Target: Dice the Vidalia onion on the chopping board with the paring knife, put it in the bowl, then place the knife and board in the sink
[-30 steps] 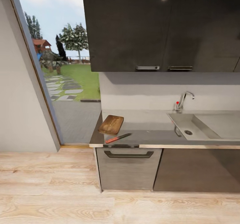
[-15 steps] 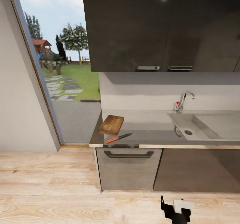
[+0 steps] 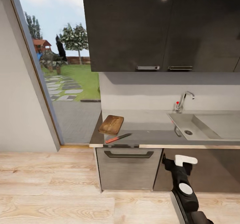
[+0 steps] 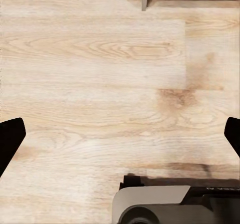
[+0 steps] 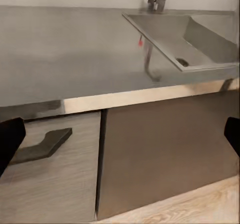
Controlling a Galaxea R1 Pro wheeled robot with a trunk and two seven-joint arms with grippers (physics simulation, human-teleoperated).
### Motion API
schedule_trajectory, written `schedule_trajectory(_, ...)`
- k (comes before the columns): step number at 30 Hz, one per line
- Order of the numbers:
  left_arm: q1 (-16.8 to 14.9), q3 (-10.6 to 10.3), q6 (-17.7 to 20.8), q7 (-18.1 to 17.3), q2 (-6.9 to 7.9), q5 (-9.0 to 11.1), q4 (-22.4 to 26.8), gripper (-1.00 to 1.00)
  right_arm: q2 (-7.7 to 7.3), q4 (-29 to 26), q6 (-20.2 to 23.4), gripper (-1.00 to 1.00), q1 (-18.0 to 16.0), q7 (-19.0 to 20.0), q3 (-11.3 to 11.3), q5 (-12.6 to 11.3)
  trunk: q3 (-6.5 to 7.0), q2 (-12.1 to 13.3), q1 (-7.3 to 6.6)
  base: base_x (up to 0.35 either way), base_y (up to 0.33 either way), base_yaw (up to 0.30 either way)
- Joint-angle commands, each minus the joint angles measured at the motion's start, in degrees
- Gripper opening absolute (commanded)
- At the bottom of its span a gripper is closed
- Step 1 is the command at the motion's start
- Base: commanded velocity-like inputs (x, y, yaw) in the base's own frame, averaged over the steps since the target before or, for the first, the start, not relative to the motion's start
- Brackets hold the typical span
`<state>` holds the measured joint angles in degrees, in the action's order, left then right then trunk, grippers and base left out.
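A: The right fingers (image 5: 10, 144) are spread wide with nothing between them, pointing at the cabinet front below the desk (image 3: 150, 135). The left fingers (image 4: 11, 139) are released too, over the floor (image 4: 100, 84).

B: And the onion?

A: I can't spot it; the sink (image 3: 200, 125) sits at 3 o'clock, showing just its drain. The chopping board (image 3: 111, 124) and paring knife (image 3: 118, 138) lie left of the sink.

B: Risk?

A: Rising, the right arm (image 3: 185, 192) could strike the desk's edge.
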<state>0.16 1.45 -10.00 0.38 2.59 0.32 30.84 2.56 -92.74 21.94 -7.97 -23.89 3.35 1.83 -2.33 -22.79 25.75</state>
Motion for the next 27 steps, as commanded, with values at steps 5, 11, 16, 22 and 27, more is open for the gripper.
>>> schedule_trajectory(5,0.0,0.0,-0.1,0.1,0.53,0.1,0.6,1.0,0.06,-0.2,6.5,1.0,-7.3,-1.3,0.1,0.2,-0.12,-0.1,0.03,0.0,0.0,0.0)
schedule_trajectory(11,0.0,0.1,0.0,0.1,0.72,0.2,0.6,1.0,0.11,0.2,14.4,1.0,-21.0,-1.7,0.1,0.0,-0.12,-0.1,0.03,0.0,0.0,0.0)
schedule_trajectory(16,0.0,0.9,0.0,0.1,0.68,0.2,0.6,1.0,2.13,1.1,20.2,1.0,-30.4,-1.6,0.2,0.0,-0.12,-0.1,0.03,0.0,0.0,0.0)
schedule_trajectory(22,0.0,3.4,-0.1,0.0,0.67,0.2,0.7,1.0,4.58,9.9,26.3,1.0,-41.8,-1.2,0.2,-0.1,-0.12,-0.1,0.03,0.0,0.0,0.0)
schedule_trajectory(27,0.0,4.2,-0.1,0.0,0.52,0.2,0.6,1.0,5.63,39.2,21.9,1.0,-55.9,0.6,0.1,-1.3,-0.12,-0.1,0.03,0.0,0.0,0.0)
